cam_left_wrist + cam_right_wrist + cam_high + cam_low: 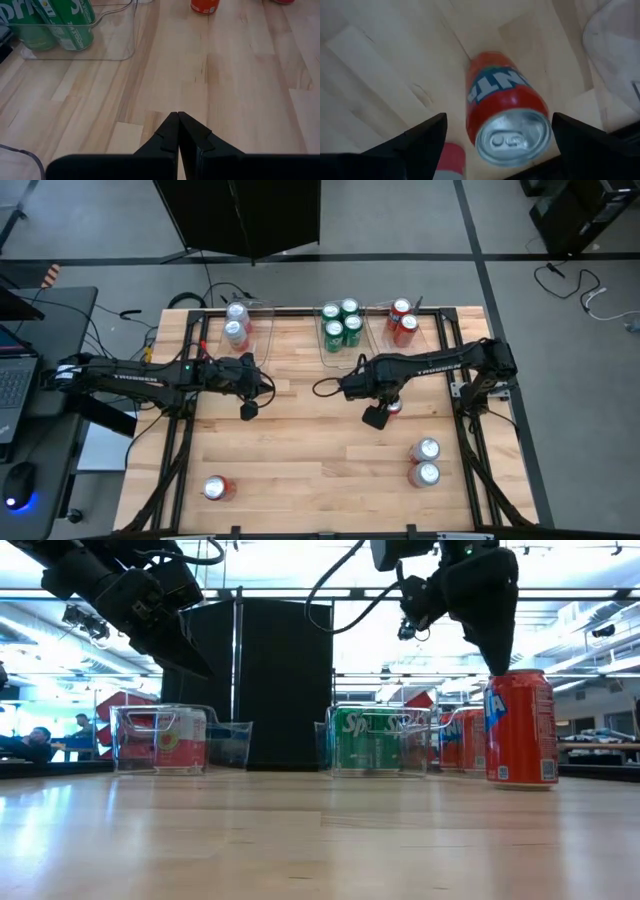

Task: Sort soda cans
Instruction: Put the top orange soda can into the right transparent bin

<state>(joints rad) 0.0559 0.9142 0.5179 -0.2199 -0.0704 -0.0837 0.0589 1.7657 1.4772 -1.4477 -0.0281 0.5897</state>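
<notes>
Your right end effector [497, 135] hangs just above the upright red can [520, 728] at mid-tabletop [300, 440], fingers spread wide to either side of its silver top, not gripping it. Your left end effector [178, 131] is pressed together, empty, over the left half. Far bins hold silver-white cans [237, 323], green cans [341, 322] and red cans [402, 320]; three cans stand near.

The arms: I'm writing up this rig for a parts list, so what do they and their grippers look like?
Both arms are black and slim, with white lettering along the forearm and black cables looping off them. The left gripper has two dark wedge-shaped fingers tapering to points. The right gripper has two broad, flat black fingers.
</notes>
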